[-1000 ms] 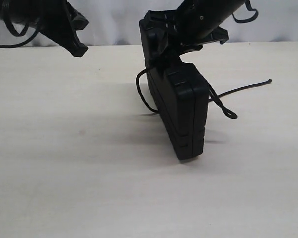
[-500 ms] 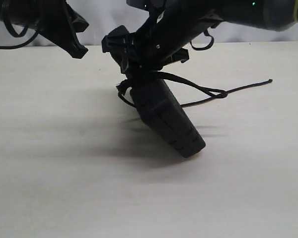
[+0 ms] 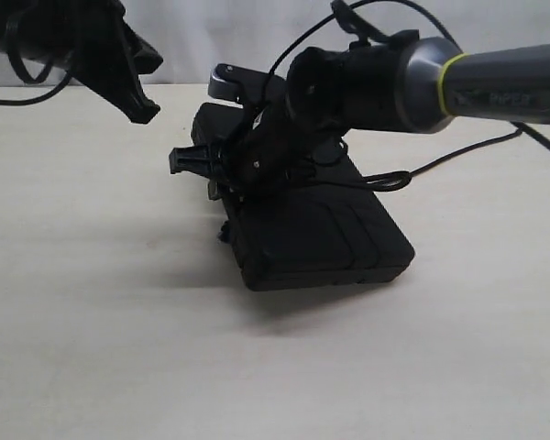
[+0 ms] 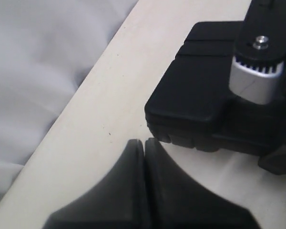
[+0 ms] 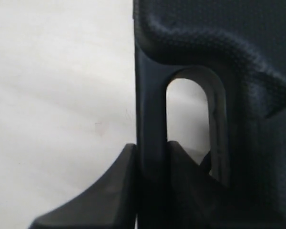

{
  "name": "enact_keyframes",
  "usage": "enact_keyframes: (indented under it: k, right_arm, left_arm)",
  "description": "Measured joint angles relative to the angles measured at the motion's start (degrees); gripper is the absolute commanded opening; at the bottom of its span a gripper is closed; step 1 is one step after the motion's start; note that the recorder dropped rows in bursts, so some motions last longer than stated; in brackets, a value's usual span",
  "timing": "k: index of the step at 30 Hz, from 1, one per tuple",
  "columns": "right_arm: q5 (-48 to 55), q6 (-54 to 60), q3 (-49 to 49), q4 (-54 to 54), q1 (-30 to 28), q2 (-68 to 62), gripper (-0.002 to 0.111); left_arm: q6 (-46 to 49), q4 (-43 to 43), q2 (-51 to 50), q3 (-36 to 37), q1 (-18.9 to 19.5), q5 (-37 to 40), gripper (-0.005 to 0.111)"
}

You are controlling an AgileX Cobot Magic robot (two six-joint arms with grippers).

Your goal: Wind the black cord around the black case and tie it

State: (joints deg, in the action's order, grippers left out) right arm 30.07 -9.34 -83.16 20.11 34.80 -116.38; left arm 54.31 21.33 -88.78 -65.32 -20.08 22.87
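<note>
Pinching the outer bar of the handle cut-out, the right gripper (image 5: 151,151) is clamped on the black case (image 3: 321,234), one finger through the opening and one outside, likely to steer the case on the table (image 3: 92,348) while the black cord (image 3: 385,181), draped over its top face, gets wrapped. The left gripper (image 4: 144,145) hangs empty, jaws together, near a corner of the case without touching it.

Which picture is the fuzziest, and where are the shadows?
Exterior view: the black case throws a soft shadow on the table; left wrist view: the left gripper looks blurry; right wrist view: the right gripper is blurry, the case's texture sharp.
</note>
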Motion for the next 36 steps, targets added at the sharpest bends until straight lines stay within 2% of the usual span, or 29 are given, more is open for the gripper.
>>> enact_keyframes:
  k: [5, 7, 12, 16, 24, 30, 33, 36]
  right_arm:
    - [-0.92, 1.91, 0.00, 0.36, 0.00, -2.05, 0.004]
    - [-0.92, 2.90, 0.00, 0.59, 0.00, -2.42, 0.008]
    - [-0.92, 4.38, 0.00, 0.71, 0.00, -2.47, 0.036]
    - [-0.92, 5.35, 0.00, 1.08, 0.04, -2.36, 0.049]
    - [-1.94, 8.03, 0.00, -0.67, 0.04, 0.86, 0.049]
    - [-0.65, 7.67, 0.00, -5.86, -0.72, 5.75, 0.049]
    - [2.95, 6.09, 0.00, -7.37, -3.73, 8.39, 0.049]
    - [9.03, 5.50, 0.00, -8.66, -9.60, 10.16, 0.049]
  left_arm:
    - [1.79, -0.24, 0.00, 2.55, 0.00, -3.31, 0.000]
    - [2.24, -0.24, 0.00, 2.60, 0.00, -3.90, 0.000]
    - [2.66, -0.24, 0.00, 2.60, 0.00, -4.43, 0.000]
    - [2.66, -0.24, 0.00, 2.60, 0.00, -4.51, 0.000]
    - [2.66, -0.24, 0.00, 2.60, 0.00, -4.51, 0.000]
    - [2.78, -0.24, -1.15, 2.60, 0.00, -3.99, 0.000]
    - [3.68, -0.24, -2.13, 2.60, 0.00, -3.10, 0.000]
    - [7.27, 2.10, -3.50, 2.60, 0.00, -1.95, 0.000]
